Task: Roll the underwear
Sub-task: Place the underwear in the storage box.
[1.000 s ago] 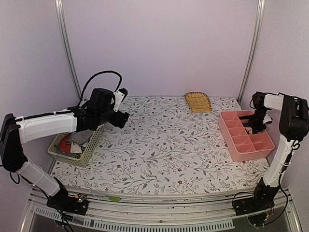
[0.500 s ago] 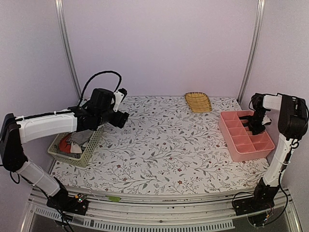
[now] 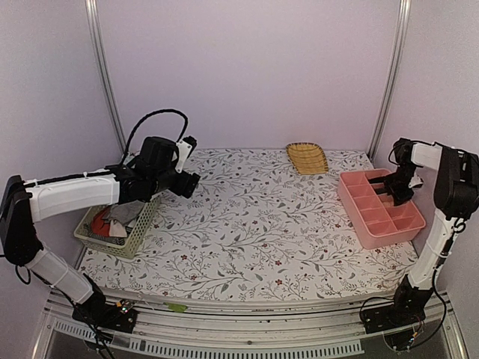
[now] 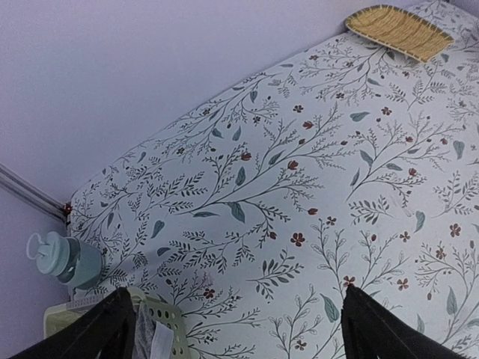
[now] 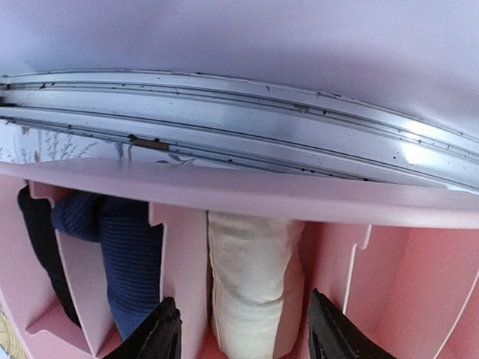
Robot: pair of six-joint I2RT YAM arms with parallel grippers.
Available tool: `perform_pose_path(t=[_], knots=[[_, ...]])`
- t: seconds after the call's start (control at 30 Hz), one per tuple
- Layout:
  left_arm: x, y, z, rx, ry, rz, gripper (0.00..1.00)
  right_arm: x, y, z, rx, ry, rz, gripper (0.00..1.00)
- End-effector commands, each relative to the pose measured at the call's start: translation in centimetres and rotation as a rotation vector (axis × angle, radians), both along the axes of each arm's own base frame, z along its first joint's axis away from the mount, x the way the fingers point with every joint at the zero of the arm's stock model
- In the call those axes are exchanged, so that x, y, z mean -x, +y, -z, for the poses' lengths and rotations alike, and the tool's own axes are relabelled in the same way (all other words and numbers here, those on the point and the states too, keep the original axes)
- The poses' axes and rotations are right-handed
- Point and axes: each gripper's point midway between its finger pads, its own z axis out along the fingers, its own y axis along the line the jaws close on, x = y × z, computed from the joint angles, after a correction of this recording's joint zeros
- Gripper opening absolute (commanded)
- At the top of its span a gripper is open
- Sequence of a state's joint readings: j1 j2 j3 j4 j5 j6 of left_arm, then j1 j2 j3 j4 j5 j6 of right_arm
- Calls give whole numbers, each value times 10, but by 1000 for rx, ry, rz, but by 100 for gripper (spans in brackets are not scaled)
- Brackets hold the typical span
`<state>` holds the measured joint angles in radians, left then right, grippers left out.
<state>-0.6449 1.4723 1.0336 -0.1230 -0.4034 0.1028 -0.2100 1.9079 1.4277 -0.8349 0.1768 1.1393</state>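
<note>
Right now, my right gripper [image 5: 241,299] is down at the pink tray [image 5: 299,194], which sits at the right edge of the table [image 3: 262,224]. Both fingers are spread, and as far as I can see they pinch nothing.

- Right wrist view: a cream roll [image 5: 254,262] stands in the compartment straight ahead, seen between my two fingertips. I cannot tell whether the right-hand finger brushes it.
- Next compartment to the left in that view: a navy roll [image 5: 127,239].
- One further left: a black roll [image 5: 37,232], near the picture's edge.

My left gripper [image 4: 236,299] hangs in the air above the table, just past the far corner of the basket [image 3: 138,224]. Its fingers are splayed wide with only floral cloth and a corner of the basket with its clothes showing between them, so it holds nothing.

- The basket is at the left edge of the table, under my left forearm.
- Loose underwear [image 3: 108,221] is heaped inside it. Grey and red cloth show, but I cannot separate the pieces.
- A woven tray [image 3: 307,158] lies at the far edge of the table, well apart from both grippers.
- Left wrist view: a pale teal bottle [image 4: 63,258] stands beside the basket, near the wall.
</note>
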Motion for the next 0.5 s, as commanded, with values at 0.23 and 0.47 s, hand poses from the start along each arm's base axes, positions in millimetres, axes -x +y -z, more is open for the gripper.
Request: perform_pose_path(t=[0.23,0.47], knots=[[-2,-3,-30,86,-26,10,96,-39,31,-90,-57,-352,-176,79],[-2,-7,-45,185,76,-24,96,-51,75,-156,-100,-567,-401,95]])
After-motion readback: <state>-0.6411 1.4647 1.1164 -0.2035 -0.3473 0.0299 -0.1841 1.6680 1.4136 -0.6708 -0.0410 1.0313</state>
